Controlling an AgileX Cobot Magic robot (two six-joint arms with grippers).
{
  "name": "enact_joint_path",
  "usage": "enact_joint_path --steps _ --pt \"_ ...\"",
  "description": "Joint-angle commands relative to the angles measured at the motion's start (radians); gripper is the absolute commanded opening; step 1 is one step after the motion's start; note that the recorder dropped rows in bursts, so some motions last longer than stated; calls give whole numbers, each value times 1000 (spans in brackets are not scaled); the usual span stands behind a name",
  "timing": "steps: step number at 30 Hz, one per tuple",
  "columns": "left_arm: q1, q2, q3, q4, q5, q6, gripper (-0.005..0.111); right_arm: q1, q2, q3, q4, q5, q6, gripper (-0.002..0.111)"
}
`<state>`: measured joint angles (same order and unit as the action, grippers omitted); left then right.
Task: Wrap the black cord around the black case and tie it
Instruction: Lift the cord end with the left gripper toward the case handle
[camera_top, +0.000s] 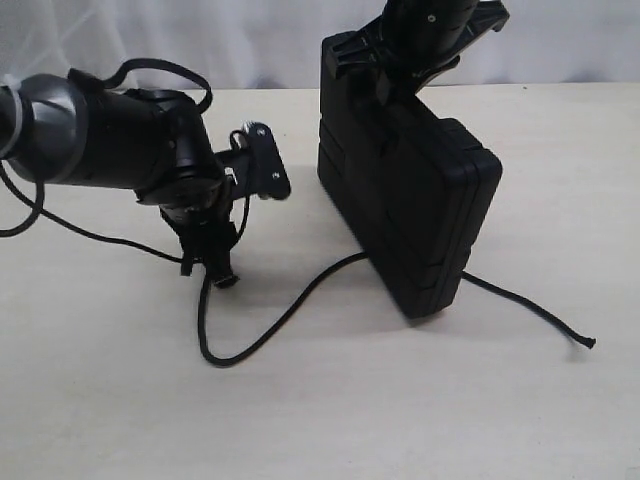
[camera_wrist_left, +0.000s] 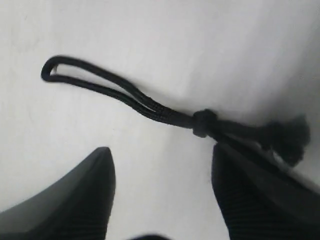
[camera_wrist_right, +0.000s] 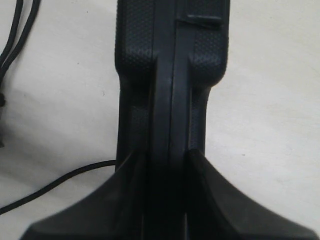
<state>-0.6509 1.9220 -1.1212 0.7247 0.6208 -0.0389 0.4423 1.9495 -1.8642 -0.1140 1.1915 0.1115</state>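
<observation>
cord (camera_wrist_left: 150, 107) end: just beyond left fingers (camera_wrist_left: 75, 195), lying across their gap | left: spread, empty | right fingers (camera_wrist_right: 225, 215): clamped on standing case (camera_top: 410, 200)

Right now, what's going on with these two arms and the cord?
The right end effector is clamped on the top edge of the black case, holding it upright on the table. The left end effector is open, low over the looped end of the black cord beside its knot, gripping nothing. The cord runs along the table past the case's base and comes out on the other side. It is not wound round the case or tied yet.
</observation>
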Motion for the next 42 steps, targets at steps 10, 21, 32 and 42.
enact_joint_path --steps 10,21,32,42 --pt "150 34 -22 -739 -159 -458 55 -9 25 22 -4 30 1 4" --pt "156 91 -22 -591 -133 -466 38 -9 25 22 -4 30 1 4" --pt "167 144 -22 -630 -210 -515 38 -9 25 22 -4 30 2 4" --pt "167 148 -22 -603 -252 -270 0 -9 25 22 -4 30 2 4"
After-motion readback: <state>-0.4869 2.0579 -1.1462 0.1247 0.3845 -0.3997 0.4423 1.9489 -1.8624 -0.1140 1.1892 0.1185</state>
